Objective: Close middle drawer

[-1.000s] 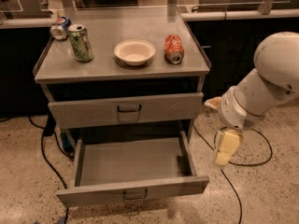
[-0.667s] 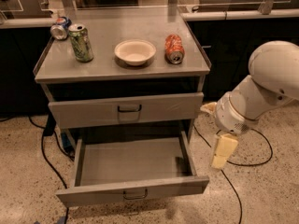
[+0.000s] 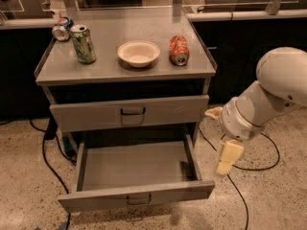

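The cream-coloured gripper [image 3: 229, 157] is open. It hangs pointing down over the floor, just beside the right wall of the middle drawer and near that drawer's front right corner, without clearly touching it. Above it bulges the white, rounded robot arm [image 3: 280, 83], to the right of the cart.

The wide, shallow grey metal middle drawer [image 3: 177, 191] stands pulled far out of the grey metal cart, its low front carrying a small dark loop handle [image 3: 139, 200]. Only its bare grey floor shows inside. Over it, the taller-fronted grey upper drawer [image 3: 86, 115] sits almost flush.

On the cart's flat grey top [image 3: 120, 73], a round white bowl [image 3: 138, 53] sits in the middle and shows only its pale inside. An orange-red drink can [image 3: 179, 50] lies on its side toward the right edge. A green drink can [image 3: 83, 44] stands upright near the left edge, and a red, blue and silver can [image 3: 61, 28] lies at the back left corner.

The floor is speckled beige stone [image 3: 283, 200], and black cables [image 3: 45, 150] trail across it. Dark cabinet fronts [image 3: 240, 56] stand behind.
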Controlling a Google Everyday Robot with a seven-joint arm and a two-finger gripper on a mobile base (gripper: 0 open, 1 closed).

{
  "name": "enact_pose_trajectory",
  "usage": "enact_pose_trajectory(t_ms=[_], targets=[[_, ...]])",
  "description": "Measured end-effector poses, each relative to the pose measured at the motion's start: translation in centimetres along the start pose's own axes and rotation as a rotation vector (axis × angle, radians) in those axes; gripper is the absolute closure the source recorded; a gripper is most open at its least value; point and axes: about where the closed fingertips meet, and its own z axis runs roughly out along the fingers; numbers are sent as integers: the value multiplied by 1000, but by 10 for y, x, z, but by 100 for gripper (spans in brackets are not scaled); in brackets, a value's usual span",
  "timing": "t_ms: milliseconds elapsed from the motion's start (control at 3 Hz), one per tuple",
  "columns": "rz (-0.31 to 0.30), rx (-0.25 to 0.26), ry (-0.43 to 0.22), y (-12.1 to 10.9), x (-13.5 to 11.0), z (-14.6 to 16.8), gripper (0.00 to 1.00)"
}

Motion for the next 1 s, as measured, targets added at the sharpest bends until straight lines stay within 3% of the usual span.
enact_pose_trajectory(t_ms=[333, 1000], targets=[[-3, -10, -38, 0, 4, 14, 0], [-35, -97, -128, 0, -6, 70, 0]])
